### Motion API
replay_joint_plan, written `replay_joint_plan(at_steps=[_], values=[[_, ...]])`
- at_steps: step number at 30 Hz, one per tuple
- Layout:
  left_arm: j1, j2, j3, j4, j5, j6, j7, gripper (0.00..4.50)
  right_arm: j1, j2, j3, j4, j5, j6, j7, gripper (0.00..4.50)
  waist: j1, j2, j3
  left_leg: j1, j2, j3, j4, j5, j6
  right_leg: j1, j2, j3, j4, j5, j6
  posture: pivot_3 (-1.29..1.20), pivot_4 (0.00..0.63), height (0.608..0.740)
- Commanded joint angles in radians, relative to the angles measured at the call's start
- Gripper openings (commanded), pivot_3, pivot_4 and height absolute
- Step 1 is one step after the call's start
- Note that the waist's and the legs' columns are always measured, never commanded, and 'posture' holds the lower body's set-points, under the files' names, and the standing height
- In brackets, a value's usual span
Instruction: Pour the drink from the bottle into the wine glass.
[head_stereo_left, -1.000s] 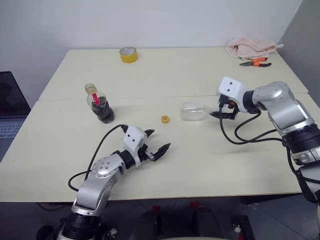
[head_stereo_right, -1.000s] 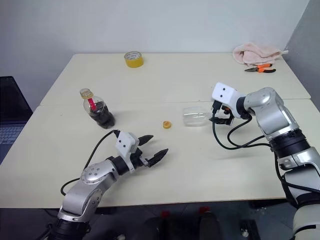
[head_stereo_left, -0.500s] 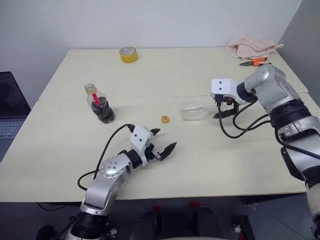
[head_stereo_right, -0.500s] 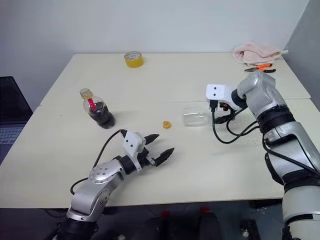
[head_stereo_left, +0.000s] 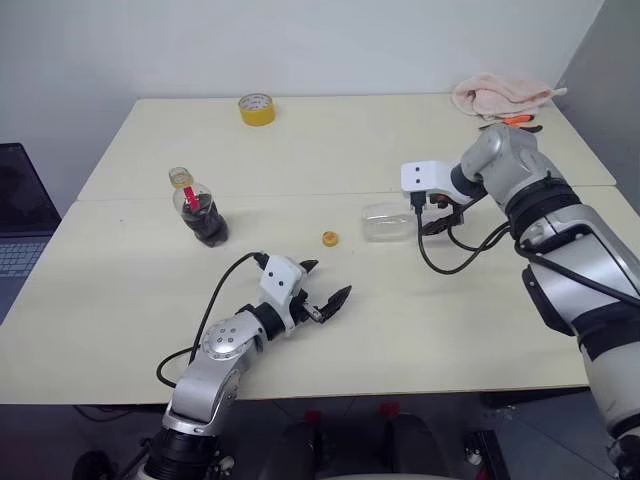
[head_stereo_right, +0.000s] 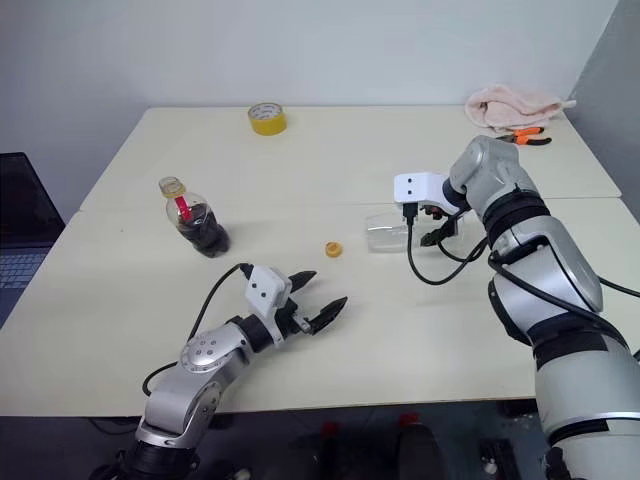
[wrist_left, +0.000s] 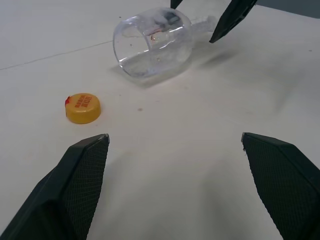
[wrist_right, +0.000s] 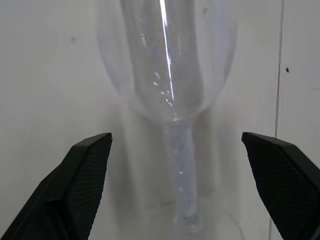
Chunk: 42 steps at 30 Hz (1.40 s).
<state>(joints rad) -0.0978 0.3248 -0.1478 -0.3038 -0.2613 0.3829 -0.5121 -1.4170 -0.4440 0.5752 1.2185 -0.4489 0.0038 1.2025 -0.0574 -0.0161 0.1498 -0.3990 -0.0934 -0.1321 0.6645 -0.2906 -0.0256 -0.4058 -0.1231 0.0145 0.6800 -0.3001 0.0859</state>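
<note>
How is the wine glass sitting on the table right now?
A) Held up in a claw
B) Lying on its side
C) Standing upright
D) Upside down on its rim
B: the wine glass lies on its side on the table, its stem toward the right claw.

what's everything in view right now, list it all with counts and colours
bottle: 1, clear, dark drink inside, cap off, upright, table's left
cap: 1, yellow, mid-table
wine glass: 1, clear, lying on its side
tape roll: 1, yellow, far edge
towel: 1, pink, far right corner
pliers: 1, orange handles, beside towel
laptop: 1, dark, far left
table: 1, cream
left gripper: open, near edge
right gripper: open, astride glass stem
</note>
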Motion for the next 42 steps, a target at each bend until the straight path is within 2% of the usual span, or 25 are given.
replay_joint_plan(at_steps=[1, 2, 12, 13, 16, 21, 24, 28, 29, 32, 37, 42], values=[[0.001, -0.003, 0.014, -0.042, 0.006, -0.017, 0.012, 4.50, -0.025, 0.005, 0.000, 0.064, -0.040, -0.016, -0.057, 4.06, 0.001, 0.000, 0.000, 0.000, 0.000, 0.000, 0.000, 0.000, 0.000, 0.000, 0.000, 0.000, 0.000, 0.000, 0.000, 0.00, 0.150, 0.740], [0.002, -0.003, 0.014, -0.043, 0.006, -0.017, 0.014, 4.50, -0.022, 0.008, 0.002, 0.072, -0.050, -0.019, -0.076, 3.82, 0.001, 0.000, 0.000, 0.000, -0.001, 0.000, 0.000, 0.000, 0.000, 0.000, 0.000, 0.000, 0.000, 0.000, 0.000, 0.00, 0.150, 0.740], [0.012, 0.005, 0.030, -0.057, -0.003, -0.007, 0.023, 4.50, -0.012, 0.016, 0.013, 0.100, -0.127, -0.040, -0.151, 0.24, -0.002, 0.001, 0.000, 0.000, 0.000, 0.000, 0.000, 0.000, 0.000, 0.000, 0.000, 0.000, 0.000, 0.000, 0.000, 0.00, 0.150, 0.740], [0.009, 0.005, 0.031, -0.054, -0.002, -0.006, 0.023, 4.50, -0.011, 0.013, 0.019, 0.098, -0.139, -0.049, -0.161, 0.14, -0.001, 0.001, 0.000, 0.000, 0.000, 0.000, 0.000, 0.000, 0.000, 0.000, 0.000, 0.000, 0.000, 0.000, 0.000, 0.00, 0.150, 0.740], [0.000, 0.007, 0.036, -0.044, 0.001, -0.006, 0.022, 4.50, -0.008, 0.011, 0.016, 0.091, -0.151, -0.078, -0.193, 0.14, -0.001, 0.001, 0.000, 0.000, 0.000, 0.000, 0.000, 0.000, 0.000, 0.000, 0.000, 0.000, 0.000, 0.000, 0.000, 0.00, 0.150, 0.740], [-0.010, 0.024, 0.059, -0.032, 0.001, -0.012, 0.013, 4.50, -0.010, 0.006, -0.093, 0.044, -0.052, -0.192, -0.245, 0.14, -0.004, 0.001, 0.001, 0.000, 0.000, 0.000, 0.000, 0.000, 0.000, -0.001, 0.000, 0.000, 0.000, 0.000, 0.000, 0.00, 0.150, 0.740], [-0.006, 0.035, 0.072, -0.037, -0.006, -0.010, 0.010, 4.50, 0.033, -0.009, -0.243, -0.037, 0.106, -0.242, -0.195, 0.14, -0.006, 0.001, 0.001, 0.000, 0.000, 0.000, 0.000, 0.000, 0.000, -0.001, 0.000, 0.000, 0.000, 0.000, 0.000, 0.00, 0.150, 0.740], [0.000, 0.041, 0.069, -0.038, -0.008, -0.004, 0.003, 4.50, 0.139, 0.033, -0.433, -0.229, 0.343, -0.176, -0.133, 0.14, -0.005, 0.001, 0.001, 0.000, 0.000, 0.000, 0.000, 0.000, 0.000, 0.000, 0.000, 0.000, 0.000, 0.000, 0.000, 0.00, 0.150, 0.740], [0.001, 0.043, 0.066, -0.038, -0.008, -0.003, -0.001, 4.50, 0.171, 0.052, -0.471, -0.287, 0.386, -0.129, -0.157, 0.14, -0.005, 0.001, 0.001, 0.000, 0.000, 0.000, 0.000, 0.000, 0.000, 0.000, 0.000, 0.000, 0.000, 0.000, 0.000, 0.00, 0.150, 0.740], [-0.023, 0.040, 0.051, -0.022, -0.007, 0.003, -0.016, 4.50, 0.408, 0.173, -0.601, -0.617, 0.587, 0.058, -0.265, 0.14, -0.004, 0.001, 0.000, 0.000, 0.001, -0.002, 0.000, 0.000, 0.000, 0.001, 0.000, -0.002, 0.000, 0.000, 0.000, 0.00, 0.150, 0.740], [-0.021, 0.055, 0.073, -0.027, -0.024, 0.011, -0.035, 4.50, 0.690, 0.309, -0.587, -1.029, 0.642, 0.262, -0.459, 0.14, 0.001, 0.001, 0.000, -0.001, -0.001, -0.002, 0.002, 0.000, 0.000, 0.001, 0.000, -0.001, 0.001, 0.000, 0.000, 0.00, 0.150, 0.740], [0.024, 0.088, 0.134, -0.042, -0.058, 0.018, -0.051, 4.50, 0.843, 0.397, -0.541, -1.216, 0.639, 0.356, -0.597, 0.14, -0.002, 0.001, 0.000, 0.000, 0.000, -0.002, 0.000, 0.000, 0.000, 0.000, 0.001, 0.000, 0.002, 0.000, 0.000, 0.00, 0.150, 0.740]])
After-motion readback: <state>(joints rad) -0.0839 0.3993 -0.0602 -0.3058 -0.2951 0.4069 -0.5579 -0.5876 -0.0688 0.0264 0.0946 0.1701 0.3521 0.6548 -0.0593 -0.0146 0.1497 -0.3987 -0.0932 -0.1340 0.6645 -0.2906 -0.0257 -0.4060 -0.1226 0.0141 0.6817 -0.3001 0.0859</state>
